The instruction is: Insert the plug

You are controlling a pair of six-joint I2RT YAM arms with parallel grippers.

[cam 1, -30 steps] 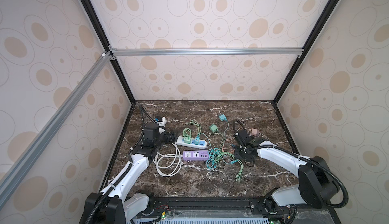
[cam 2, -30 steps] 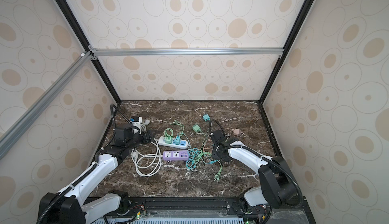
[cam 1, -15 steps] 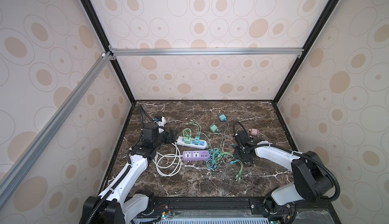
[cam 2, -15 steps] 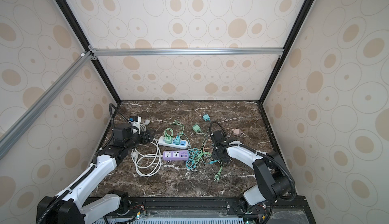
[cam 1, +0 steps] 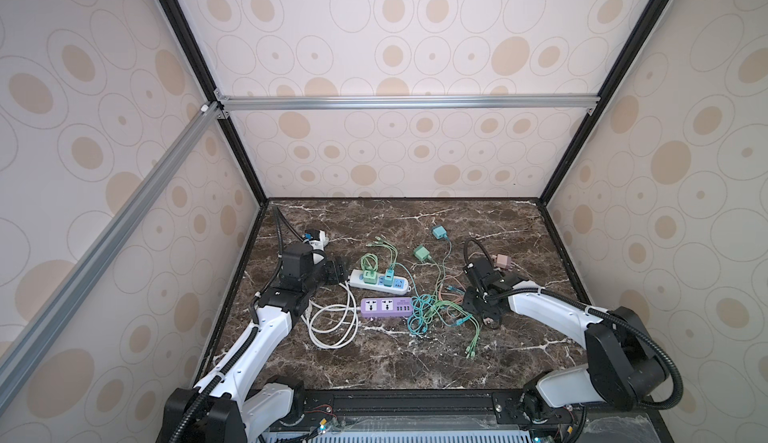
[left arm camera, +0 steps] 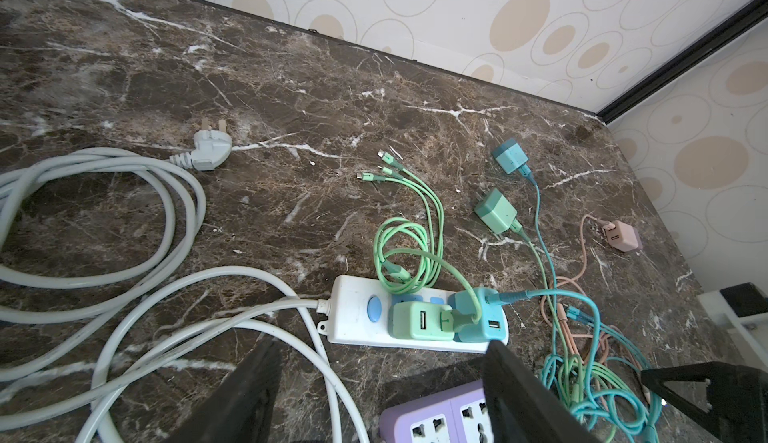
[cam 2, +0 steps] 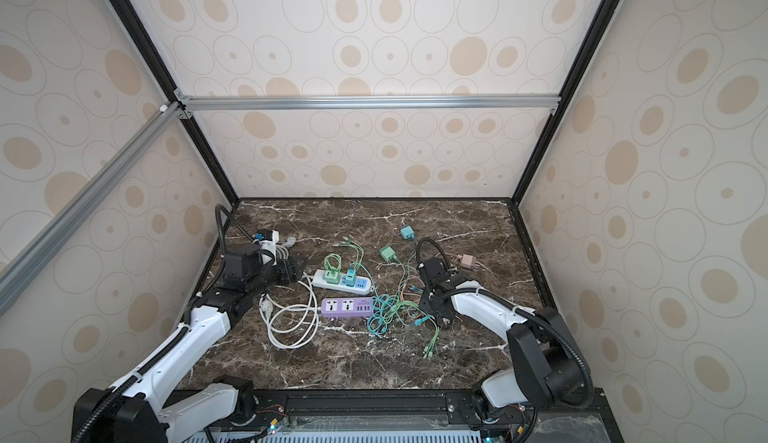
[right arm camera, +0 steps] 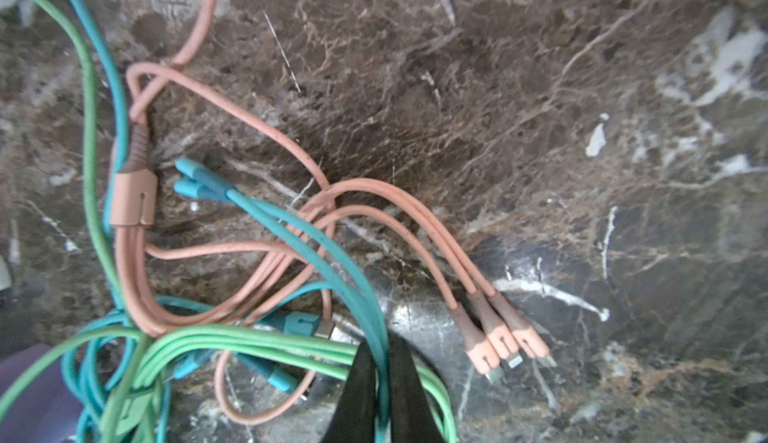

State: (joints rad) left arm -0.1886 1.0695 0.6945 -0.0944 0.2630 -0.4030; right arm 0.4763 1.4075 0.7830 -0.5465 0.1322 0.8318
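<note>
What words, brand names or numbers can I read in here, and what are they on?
No text here can be read.
The purple power strip has a small dark print above its USB ports, too small to read.
The white power strip shows no lettering.

Passage around the right gripper (right arm camera: 381,347) is blocked by the teal cable (right arm camera: 257,208), green cables (right arm camera: 249,343) and pink cable (right arm camera: 133,199); bare table (right arm camera: 540,108) is left free ahead.

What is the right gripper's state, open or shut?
Shut: in the right wrist view the right gripper has its jaws closed, pinching the teal cable between them.
</note>
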